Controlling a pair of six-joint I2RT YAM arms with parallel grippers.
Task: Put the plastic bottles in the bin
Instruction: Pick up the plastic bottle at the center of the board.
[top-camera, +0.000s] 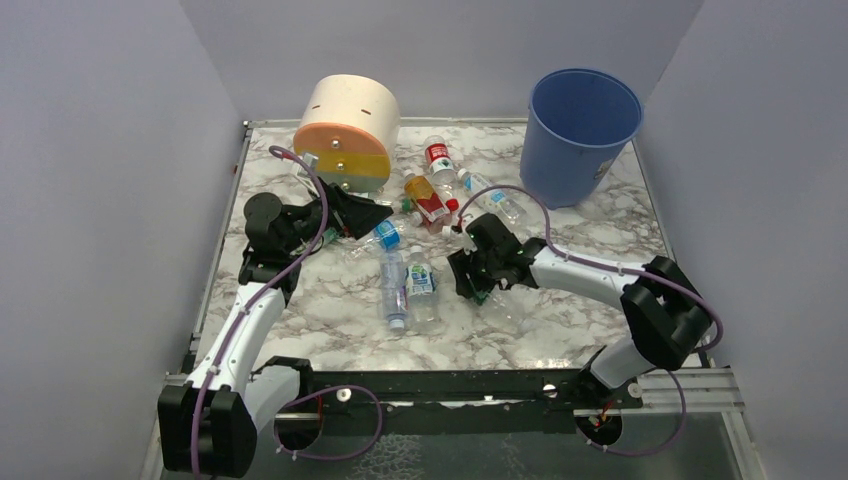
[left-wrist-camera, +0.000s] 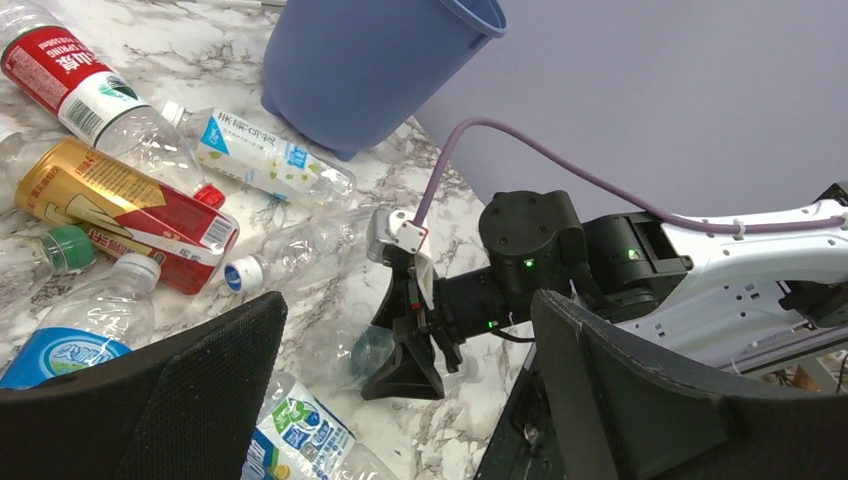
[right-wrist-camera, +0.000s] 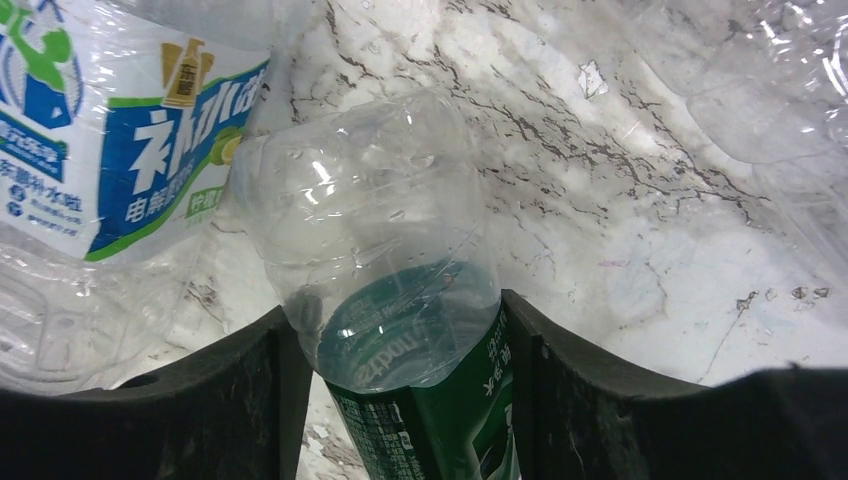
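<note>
Lettering "补水" on blue-label bottle (right-wrist-camera: 140, 150), beside green-label bottle (right-wrist-camera: 405, 340).

Plastic bottles (top-camera: 408, 282) crowd the worktop (top-camera: 330, 325) centre. Bare strip along the near edge permits passage. Cylinder (top-camera: 346, 132) obstructs far left; bin (top-camera: 580, 135), far right.

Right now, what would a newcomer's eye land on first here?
The tall blue bin at the far right corner of the table, and the big cream-and-orange cylinder at the far edge, left of centre. Between them, bottles lie scattered. Nearer, the right gripper has its fingers either side of a green-labelled bottle.
</note>
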